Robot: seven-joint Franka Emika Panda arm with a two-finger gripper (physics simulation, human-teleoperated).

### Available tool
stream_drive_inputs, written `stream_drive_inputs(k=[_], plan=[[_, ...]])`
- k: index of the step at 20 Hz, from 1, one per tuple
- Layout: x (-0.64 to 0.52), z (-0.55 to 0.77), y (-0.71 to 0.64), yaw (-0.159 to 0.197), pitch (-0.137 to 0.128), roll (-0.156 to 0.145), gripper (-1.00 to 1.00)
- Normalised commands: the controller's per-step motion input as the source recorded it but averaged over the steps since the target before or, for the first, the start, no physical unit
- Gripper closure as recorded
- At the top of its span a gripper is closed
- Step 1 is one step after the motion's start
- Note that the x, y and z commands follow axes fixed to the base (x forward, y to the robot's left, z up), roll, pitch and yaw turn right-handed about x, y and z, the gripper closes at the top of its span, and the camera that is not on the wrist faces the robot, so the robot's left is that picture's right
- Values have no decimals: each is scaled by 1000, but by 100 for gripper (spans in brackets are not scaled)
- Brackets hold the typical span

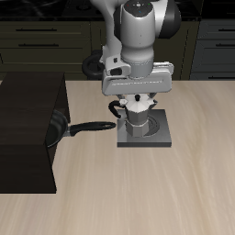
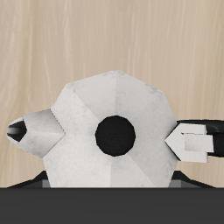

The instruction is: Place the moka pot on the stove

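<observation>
Fingers (image 1: 137, 99) sit low under the arm's white head in the exterior view, closed in around the top of the moka pot (image 1: 138, 112) — though the head hides just how they grip. The pot hangs upright directly over the stove (image 1: 145, 131), its base at or just above the dark burner; from this angle I cannot tell whether it is touching yet. A black frying pan (image 1: 64, 128) lies on the table (image 1: 184, 184) beside the stove, its long handle reaching toward the hotplate's edge, and part of it overlaps a large dark box (image 1: 27, 138). Dark cabinets (image 1: 46, 37) run along the back.

Looking straight down in the wrist view, the pot's faceted silver lid (image 2: 101, 131) fills the centre with its black knob (image 2: 115, 134) in the middle. The pot's spout juts out on one side, and on the opposite side is its black handle. Pale wood shows beyond the pot, and a dark band lies along one edge, likely the gripper's body.

As I judge it, the pot lies straight below the fingers and over the burner; what remains is a short vertical lowering and release. Only the exterior view shows the stove underneath — and the fingers around the pot.
</observation>
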Motion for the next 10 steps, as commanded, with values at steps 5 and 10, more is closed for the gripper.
stream_drive_inputs(k=[5,10], plan=[[-233,-24,-6,-28,-7,15,100],[-210,-12,16,2,-4,25,100]])
